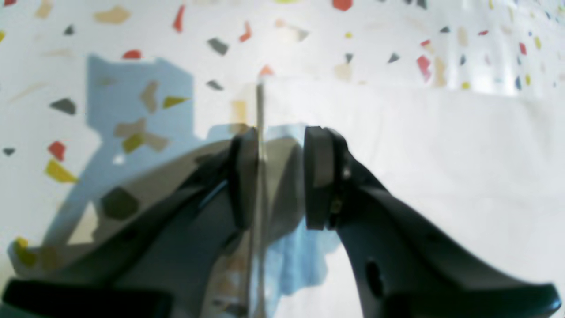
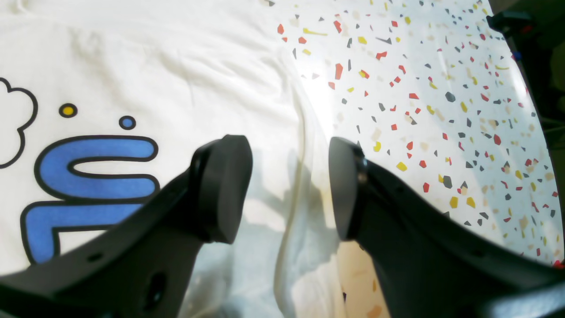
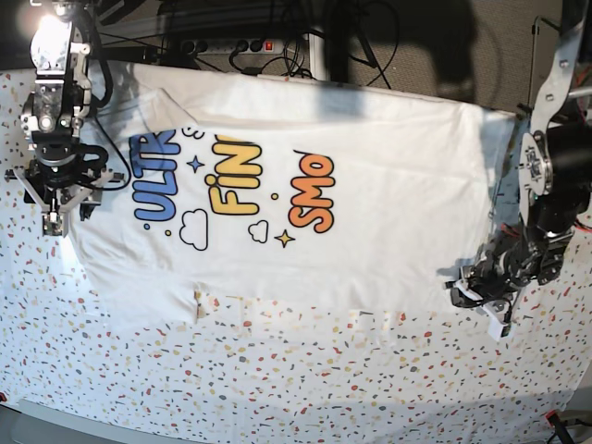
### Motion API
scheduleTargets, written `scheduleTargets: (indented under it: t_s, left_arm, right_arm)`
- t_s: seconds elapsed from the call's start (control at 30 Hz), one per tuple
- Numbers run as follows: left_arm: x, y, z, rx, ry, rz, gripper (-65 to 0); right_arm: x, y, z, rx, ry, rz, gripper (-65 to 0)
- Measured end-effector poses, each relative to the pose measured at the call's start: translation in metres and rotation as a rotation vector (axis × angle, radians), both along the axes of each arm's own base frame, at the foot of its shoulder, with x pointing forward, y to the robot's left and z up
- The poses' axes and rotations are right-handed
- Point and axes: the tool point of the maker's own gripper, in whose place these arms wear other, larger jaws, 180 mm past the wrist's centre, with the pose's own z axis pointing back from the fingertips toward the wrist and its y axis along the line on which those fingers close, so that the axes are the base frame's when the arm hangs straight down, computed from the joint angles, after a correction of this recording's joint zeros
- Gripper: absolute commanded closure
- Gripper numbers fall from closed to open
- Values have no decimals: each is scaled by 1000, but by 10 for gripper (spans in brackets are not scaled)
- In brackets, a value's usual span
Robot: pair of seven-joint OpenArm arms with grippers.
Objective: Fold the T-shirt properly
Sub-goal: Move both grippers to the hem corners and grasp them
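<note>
White cotton of the T-shirt [image 3: 305, 213] lies flat, print up, its edge between the spread fingers of the left gripper but well below the right gripper, so I judge only the left should close, deep on the hem.

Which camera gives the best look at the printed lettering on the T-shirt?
The base view: the T-shirt lies spread out with its blue, yellow and orange lettering all visible. The right wrist view catches only two blue letters beside the open right gripper; the left wrist view shows only plain white cloth.
</note>
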Motion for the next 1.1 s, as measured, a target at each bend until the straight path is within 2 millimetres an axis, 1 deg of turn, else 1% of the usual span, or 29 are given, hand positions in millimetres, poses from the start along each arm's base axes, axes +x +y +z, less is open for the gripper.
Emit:
scheduleTargets:
  t_s: [0.1, 0.17, 0.2, 0.3, 0.37, 0.4, 0.5, 0.53, 0.63, 0.73, 0.77, 0.9, 0.93, 1.0, 1.1]
  left_arm:
    - [1, -10, -1, -10, 1, -12, -181]
    - [1, -14, -1, -14, 0, -15, -177]
    - [1, -14, -1, -15, 1, -16, -162]
    - [-2, -14, -4, -10, 26, -23, -81]
    - [-3, -14, -5, -12, 31, -23, -12]
    - [-4, -14, -6, -14, 33, -22, 0]
    - [-5, -14, -7, -18, 20, -15, 0]
    - [-4, -14, -7, -22, 6, -10, 0]
    - [-2, -15, -5, -33, -29, -1, 0]
    - [-2, -18, -5, -44, -54, 8, 0]
    - [-3, -18, -6, -45, -55, 9, 0]
    - [-5, -18, -8, -50, -57, 14, 0]
    - [-5, -18, -9, -55, -59, 18, 0]
    - [-7, -18, -10, -61, -62, 26, 0]
    - [-7, -18, -10, -62, -59, 25, 0]
  right_arm:
    - [-1, 0, -1, 0, 4, -2, -314]
    - [-1, 0, -1, 2, 8, -3, -314]
    - [-1, 0, -2, 1, 11, -4, -314]
    - [-1, -1, 0, -4, 4, -2, -314]
    - [4, 1, 6, -11, -34, 15, -314]
    - [7, 3, 10, -17, -64, 28, -314]
    - [17, 9, 27, -28, -165, 70, -311]
    - [21, 11, 29, 7, -187, 72, -311]
    - [36, 6, 28, 98, -197, 50, -312]
    - [54, -4, 13, 188, -82, 39, -312]
    - [62, -7, 11, 223, -56, 42, -312]
    - [101, -20, 20, 342, -26, 91, -312]
    - [108, -24, 18, 366, -10, 95, -312]
    - [118, -32, 8, 418, 51, 86, -312]
    - [130, -35, -13, 480, 155, 80, -312]
